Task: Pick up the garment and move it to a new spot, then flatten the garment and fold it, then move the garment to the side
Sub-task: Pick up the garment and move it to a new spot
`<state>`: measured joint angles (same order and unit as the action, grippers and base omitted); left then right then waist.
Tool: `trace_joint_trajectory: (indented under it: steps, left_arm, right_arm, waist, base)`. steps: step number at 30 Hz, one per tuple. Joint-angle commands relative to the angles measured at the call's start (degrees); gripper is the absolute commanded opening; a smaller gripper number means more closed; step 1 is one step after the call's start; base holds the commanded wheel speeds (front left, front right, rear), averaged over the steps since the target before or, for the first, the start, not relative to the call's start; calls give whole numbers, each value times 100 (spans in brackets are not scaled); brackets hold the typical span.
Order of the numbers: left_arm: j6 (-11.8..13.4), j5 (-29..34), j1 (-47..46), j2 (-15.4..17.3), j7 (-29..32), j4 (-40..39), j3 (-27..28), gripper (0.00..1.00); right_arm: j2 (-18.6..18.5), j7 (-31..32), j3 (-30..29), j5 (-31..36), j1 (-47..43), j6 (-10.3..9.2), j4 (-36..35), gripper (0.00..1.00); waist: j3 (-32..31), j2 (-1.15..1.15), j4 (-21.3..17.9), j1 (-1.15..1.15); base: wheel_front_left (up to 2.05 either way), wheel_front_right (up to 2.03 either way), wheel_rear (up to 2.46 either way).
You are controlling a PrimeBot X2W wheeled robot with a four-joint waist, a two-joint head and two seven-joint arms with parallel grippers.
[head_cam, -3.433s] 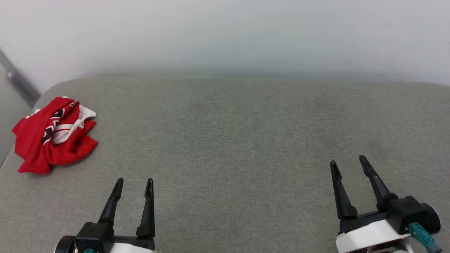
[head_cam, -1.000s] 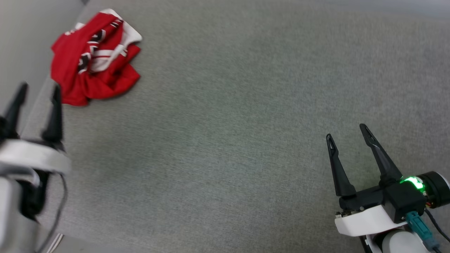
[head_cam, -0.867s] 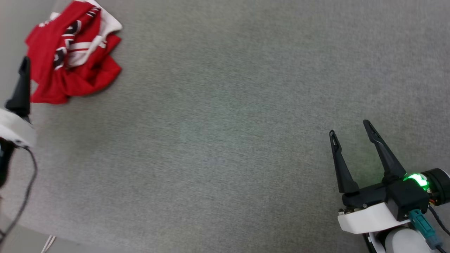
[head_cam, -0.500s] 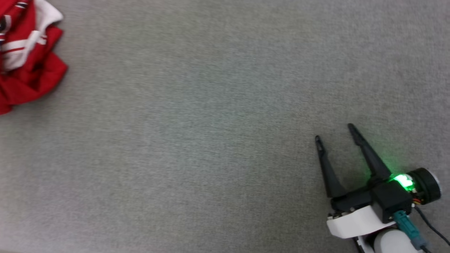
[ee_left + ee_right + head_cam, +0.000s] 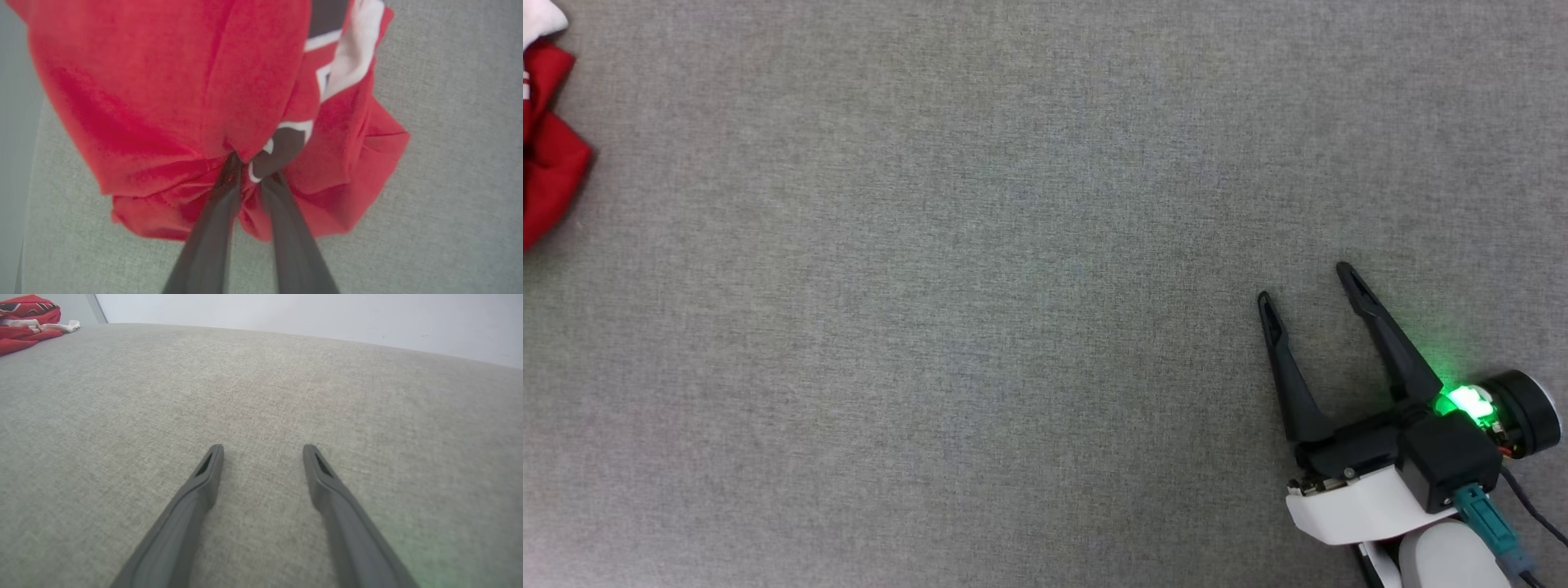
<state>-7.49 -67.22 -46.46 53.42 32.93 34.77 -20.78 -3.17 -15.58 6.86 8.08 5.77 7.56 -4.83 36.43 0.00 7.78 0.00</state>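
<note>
The left gripper [image 5: 251, 169], almost shut, pinches a fold of the crumpled garment [image 5: 163, 90] at the far left of the grey table [image 5: 1013, 327] to lift it, while the right gripper [image 5: 1304, 283] rests wide open and empty, near right.

Head view: from high above, facing almost straight down on the grey fabric surface [image 5: 980, 327], far enough to take in a wide stretch. Right gripper [image 5: 1303, 283] at lower right, edge of the red jersey [image 5: 547, 163] at far left.

Left wrist view: along the left gripper [image 5: 249, 171], very near, facing down onto the same jersey, slightly blurred.

Right wrist view: low over the surface, facing nearly level along own fingers toward the pale wall [image 5: 327, 318], with the jersey small and far at top left.

Shared by all three: jersey and grey surface.
</note>
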Motion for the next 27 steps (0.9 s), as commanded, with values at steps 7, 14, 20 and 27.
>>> trace_joint_trajectory:
  steps: [7,14,20,27]
  left_arm:
    - [8,-75,-195,94,-517,-24,-210,0]
    - [8,64,-346,393,-1561,-559,-365,0]
    - [8,483,-519,778,-2235,-1163,-674,0]
    - [8,1055,-892,594,-2699,-1829,-1059,0]
  right_arm:
    - [-52,57,-27,-12,40,-11,320,100]
    - [-4,38,84,-158,71,-9,528,100]
    - [26,38,163,-296,19,-9,731,100]
    - [33,38,117,-620,-106,-9,864,100]
  waist:
    - [-344,0,70,0]
    - [-1106,0,19,0]
    - [-1733,0,-81,0]
    - [-2369,0,-316,0]
  base:
    - [0,0,0]
    - [0,0,0]
    - [0,0,0]
    - [0,0,0]
